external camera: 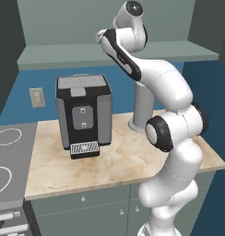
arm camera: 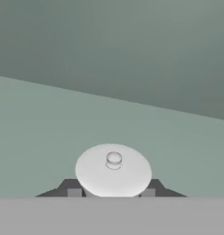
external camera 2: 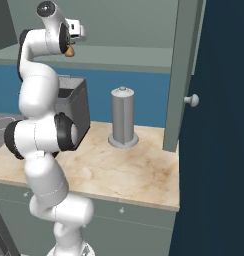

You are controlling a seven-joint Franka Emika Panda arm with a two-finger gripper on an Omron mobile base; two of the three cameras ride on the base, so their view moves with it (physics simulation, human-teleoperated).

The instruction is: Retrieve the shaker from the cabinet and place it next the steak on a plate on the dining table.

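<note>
The shaker (arm camera: pixel 113 170) shows its pale whitish top close up in the hand view, standing on the grey-green shelf of the cabinet (arm camera: pixel 49 133). My gripper (arm camera: pixel 111 193) is shut on the shaker, with a dark fingertip (arm camera: pixel 74 192) on each side of it. From the right base view, the shaker's brown body (external camera 2: pixel 69 51) peeks out under the raised hand at the cabinet shelf (external camera 2: pixel 134 52). In the left base view the arm reaches up to the shelf (external camera: pixel 63 57) and hides the hand. The steak, the plate and the dining table are out of view.
A black and grey coffee machine (external camera: pixel 83 113) and a grey upright cylinder (external camera 2: pixel 123 123) stand on the beige marbled counter (external camera: pixel 109 166) under the shelf. A stove top (external camera: pixel 8 156) lies to the left. The open cabinet door (external camera 2: pixel 184 75) stands at the right.
</note>
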